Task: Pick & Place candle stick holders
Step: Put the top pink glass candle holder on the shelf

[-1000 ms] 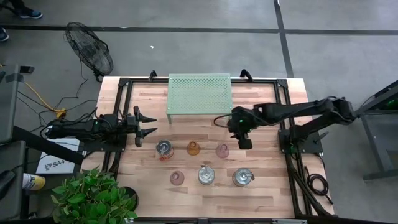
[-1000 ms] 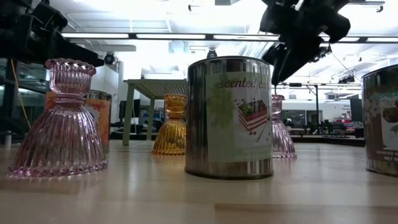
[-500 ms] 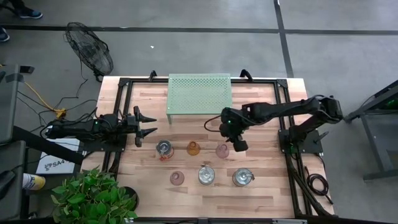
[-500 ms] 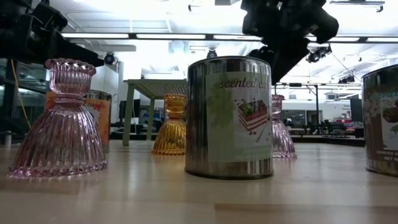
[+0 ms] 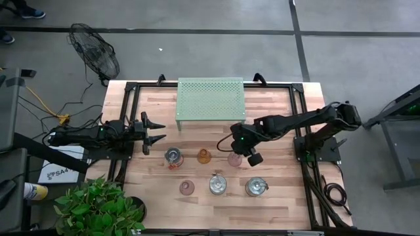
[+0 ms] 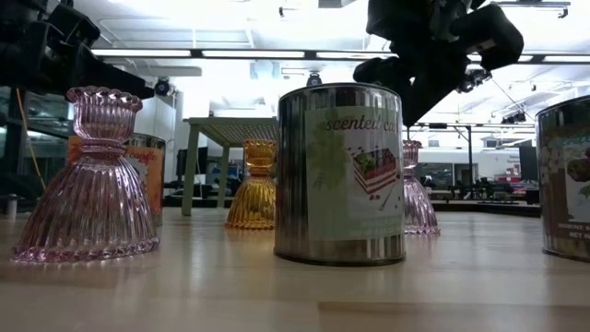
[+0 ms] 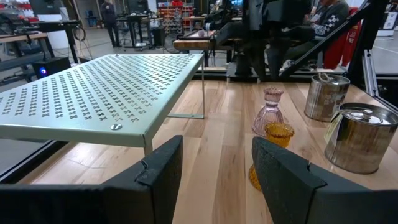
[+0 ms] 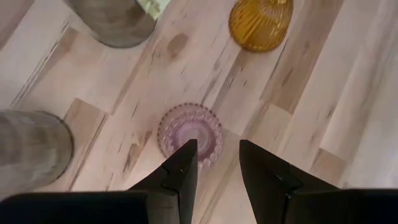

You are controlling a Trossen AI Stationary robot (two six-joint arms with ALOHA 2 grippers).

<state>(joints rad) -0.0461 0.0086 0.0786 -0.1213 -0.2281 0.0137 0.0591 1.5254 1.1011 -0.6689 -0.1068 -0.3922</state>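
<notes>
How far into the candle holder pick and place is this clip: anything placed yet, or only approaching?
Nothing looks placed: all three holders stand on the table in front of the green shelf, whose top is bare. In hand: the right gripper hangs open directly above the pink holder beside the amber holder, not gripping it. The left gripper waits open at the table's left edge. All three picks remain.

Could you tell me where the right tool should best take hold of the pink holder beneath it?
Probably at the narrow neck of the pink holder, coming straight down. It stands upright, flaring to a wide ribbed base, and the right tool hangs open above it, slightly off-centre. The amber holder and tins stand clear.
</notes>
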